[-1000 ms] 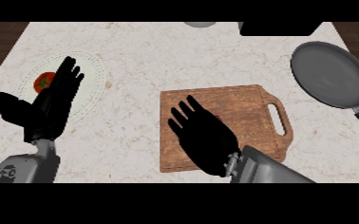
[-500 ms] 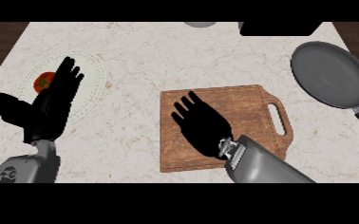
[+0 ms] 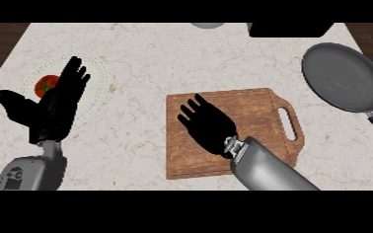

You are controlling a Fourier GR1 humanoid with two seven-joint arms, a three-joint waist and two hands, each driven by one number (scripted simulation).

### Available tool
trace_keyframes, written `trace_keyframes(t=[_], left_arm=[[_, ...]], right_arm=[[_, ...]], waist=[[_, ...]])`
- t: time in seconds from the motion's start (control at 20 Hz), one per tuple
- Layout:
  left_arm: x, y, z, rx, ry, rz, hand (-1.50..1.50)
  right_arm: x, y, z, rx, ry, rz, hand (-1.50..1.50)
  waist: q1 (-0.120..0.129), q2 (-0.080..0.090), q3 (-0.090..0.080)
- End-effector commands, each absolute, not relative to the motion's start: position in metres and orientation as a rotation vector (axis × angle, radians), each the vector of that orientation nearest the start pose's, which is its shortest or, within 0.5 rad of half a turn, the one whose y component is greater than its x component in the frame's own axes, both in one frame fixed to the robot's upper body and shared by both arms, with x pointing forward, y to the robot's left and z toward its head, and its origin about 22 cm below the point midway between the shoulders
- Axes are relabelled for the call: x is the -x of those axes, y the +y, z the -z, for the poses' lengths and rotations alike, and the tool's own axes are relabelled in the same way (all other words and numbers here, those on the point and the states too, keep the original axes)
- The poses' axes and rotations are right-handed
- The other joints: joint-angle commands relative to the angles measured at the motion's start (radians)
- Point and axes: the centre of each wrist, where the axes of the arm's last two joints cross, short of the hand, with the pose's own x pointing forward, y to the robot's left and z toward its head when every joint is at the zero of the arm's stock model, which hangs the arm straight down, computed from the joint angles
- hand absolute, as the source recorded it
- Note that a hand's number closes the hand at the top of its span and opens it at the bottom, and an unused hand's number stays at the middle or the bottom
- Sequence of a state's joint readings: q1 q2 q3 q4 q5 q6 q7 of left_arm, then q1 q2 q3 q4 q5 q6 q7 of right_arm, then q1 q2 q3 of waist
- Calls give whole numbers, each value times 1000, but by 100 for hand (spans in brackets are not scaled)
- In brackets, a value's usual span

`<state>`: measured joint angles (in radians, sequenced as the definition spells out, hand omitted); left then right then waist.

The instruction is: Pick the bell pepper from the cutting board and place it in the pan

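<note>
Head view: the right robot hand (image 3: pixel 207 126) lies flat over the wooden cutting board (image 3: pixel 251 109) at centre frame, fingers straight and apart, pointing to the upper left and holding nothing. Over the last second the forearm has edged forward from the lower edge and the hand has slid slightly higher on the board. No bell pepper shows on the board; the only red, pepper-like thing (image 3: pixel 47 85) sits on a pale plate (image 3: pixel 96 97) at the left of the bench (image 3: pixel 160 59), partly hidden behind the left robot hand (image 3: pixel 59 103). That left hand rests open, fingers up, unmoved from the earlier frames. The grey pan (image 3: pixel 342 81) waits at the right edge, nothing in it, well apart from the red thing. By these signs the pick has not begun.
</note>
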<state>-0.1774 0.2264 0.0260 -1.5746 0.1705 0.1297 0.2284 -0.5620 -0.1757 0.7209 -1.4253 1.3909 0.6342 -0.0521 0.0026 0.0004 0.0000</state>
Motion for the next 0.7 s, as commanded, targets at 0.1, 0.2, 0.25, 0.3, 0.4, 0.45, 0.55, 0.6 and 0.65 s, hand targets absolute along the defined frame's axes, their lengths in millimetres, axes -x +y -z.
trace_keyframes(t=[0.1,0.2,0.25,0.3,0.4,0.45,0.55,0.6,0.65], left_arm=[[-275,275,-46,-84,-1514,-50,0],[-270,265,-51,-105,-1516,-34,0],[-274,269,-75,-108,-1519,-53,0],[-280,289,-48,-93,-1520,-43,0],[-285,277,-57,-91,-1499,-44,0],[-280,275,-77,-91,-1513,-32,0],[-282,277,-63,-116,-1515,-32,0],[-283,282,-48,-109,-1518,-24,0],[-284,262,-70,-90,-1526,-36,0]], right_arm=[[-295,-65,-55,-964,1474,3114,-150],[-291,-61,-38,-933,1442,3136,150],[-288,-57,-39,-856,1491,3072,150],[-290,-53,-40,-828,1474,3055,150],[-290,-45,-36,-827,1529,3017,150],[-290,-50,-30,-829,1542,3018,150],[-295,-69,-15,-780,1571,3048,150],[-288,-62,-29,-767,1537,3047,150],[-283,-60,-25,-772,1589,3015,150]], waist=[[1,0,0],[3,0,0],[5,-1,0],[2,1,0],[2,1,0],[3,0,0],[2,1,0],[-2,0,0],[-1,-1,0]])
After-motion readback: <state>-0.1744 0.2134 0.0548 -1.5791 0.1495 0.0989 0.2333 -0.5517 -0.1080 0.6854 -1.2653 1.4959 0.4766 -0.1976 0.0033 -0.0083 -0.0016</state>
